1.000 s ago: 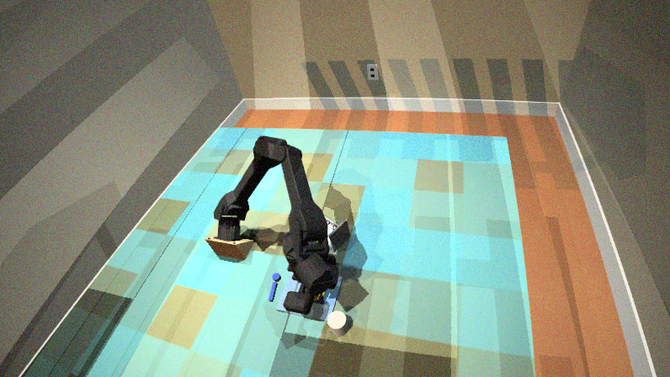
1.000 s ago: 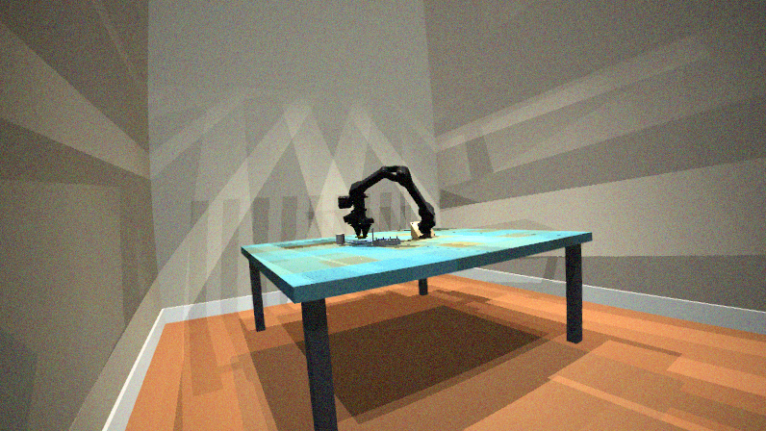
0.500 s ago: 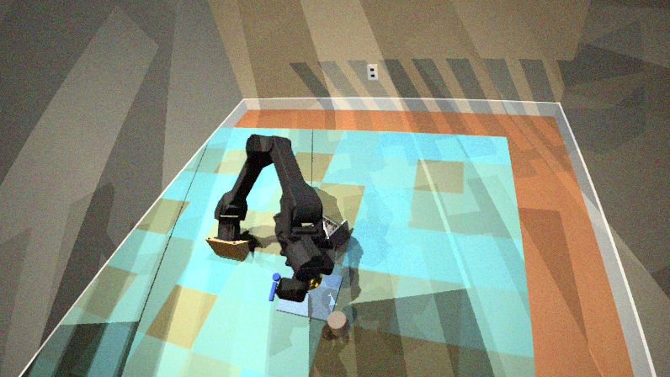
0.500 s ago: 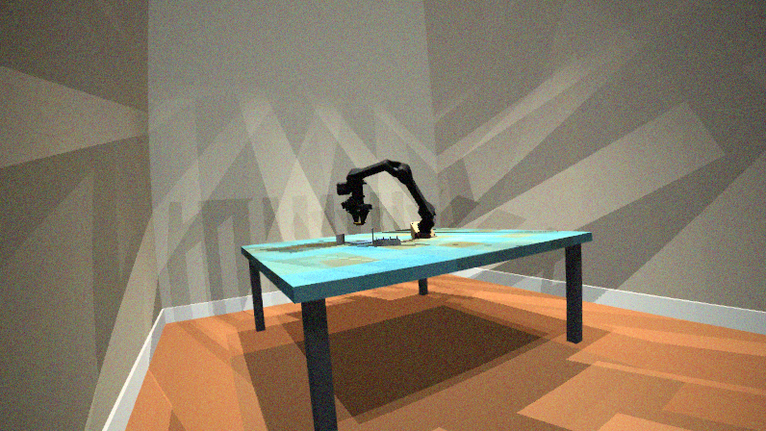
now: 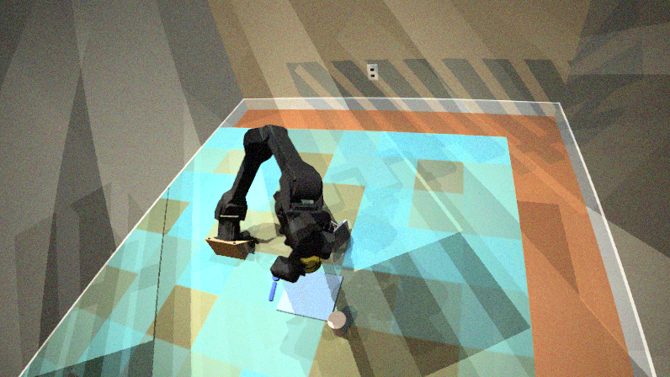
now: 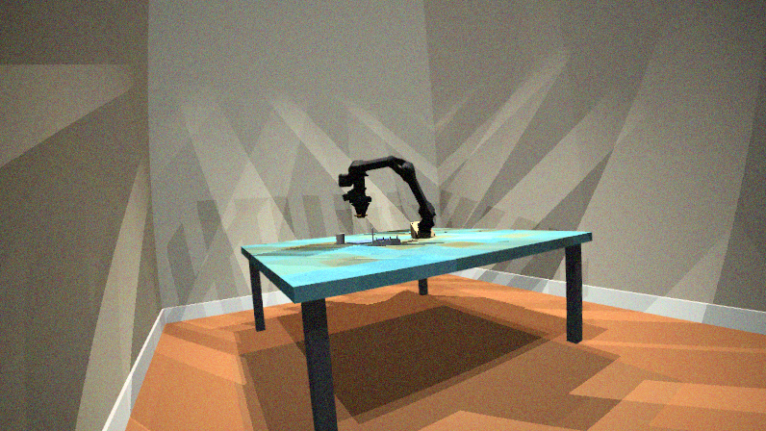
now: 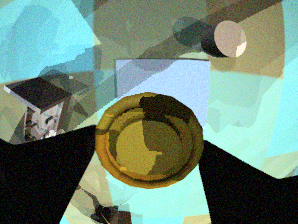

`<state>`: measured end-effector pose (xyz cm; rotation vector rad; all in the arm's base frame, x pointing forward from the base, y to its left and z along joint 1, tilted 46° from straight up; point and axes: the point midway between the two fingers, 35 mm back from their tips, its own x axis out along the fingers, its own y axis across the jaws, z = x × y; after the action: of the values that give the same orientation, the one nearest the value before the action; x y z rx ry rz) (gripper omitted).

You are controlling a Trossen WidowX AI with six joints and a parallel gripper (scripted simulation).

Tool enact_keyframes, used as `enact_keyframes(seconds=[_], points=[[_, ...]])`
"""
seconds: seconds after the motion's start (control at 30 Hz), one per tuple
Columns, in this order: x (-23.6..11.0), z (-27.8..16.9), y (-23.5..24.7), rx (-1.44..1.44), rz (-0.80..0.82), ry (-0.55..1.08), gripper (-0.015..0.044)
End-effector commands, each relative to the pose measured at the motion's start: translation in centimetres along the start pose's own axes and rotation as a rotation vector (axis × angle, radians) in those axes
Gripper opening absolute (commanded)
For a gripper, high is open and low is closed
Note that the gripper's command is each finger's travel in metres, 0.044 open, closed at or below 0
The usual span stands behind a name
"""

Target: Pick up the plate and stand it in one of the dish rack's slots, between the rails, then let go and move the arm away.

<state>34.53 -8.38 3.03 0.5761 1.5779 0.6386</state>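
While the arm hangs high over the bench [image 6: 482, 251], the hand [image 7: 148, 145] grips the yellow plate [image 7: 149, 139] by its rim, one dark finger [image 7: 47, 183] on either side. Plate is clear of the bench, lifted above the pale blue mat [image 5: 311, 295]. Dish rack [image 7: 41, 111] sits off to the side, apart from the plate. Small round cup [image 5: 336, 320] stands just beside the mat's corner. Blue stick [image 5: 272, 289] lies along the mat's other edge.

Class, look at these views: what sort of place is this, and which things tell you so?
Probably a bare test room for a tabletop robot: a plain table on an orange floor, a black arm holding a yellow plate, and a wall socket.
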Motion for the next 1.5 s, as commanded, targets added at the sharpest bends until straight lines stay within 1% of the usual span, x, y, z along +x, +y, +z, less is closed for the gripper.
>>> enact_keyframes(seconds=[0.0, 0.7, 1.1, 1.47], points=[[-0.3, -0.6, 2.1, 0.128, -0.006, 0.007, 0.0], [-1.3, -5.3, 12.1, 0.852, -0.044, -0.029, 0.0], [-1.0, -9.2, 16.6, 1.265, -0.043, -0.057, 0.0], [-0.2, -13.2, 19.8, 1.643, -0.03, -0.082, 0.0]])
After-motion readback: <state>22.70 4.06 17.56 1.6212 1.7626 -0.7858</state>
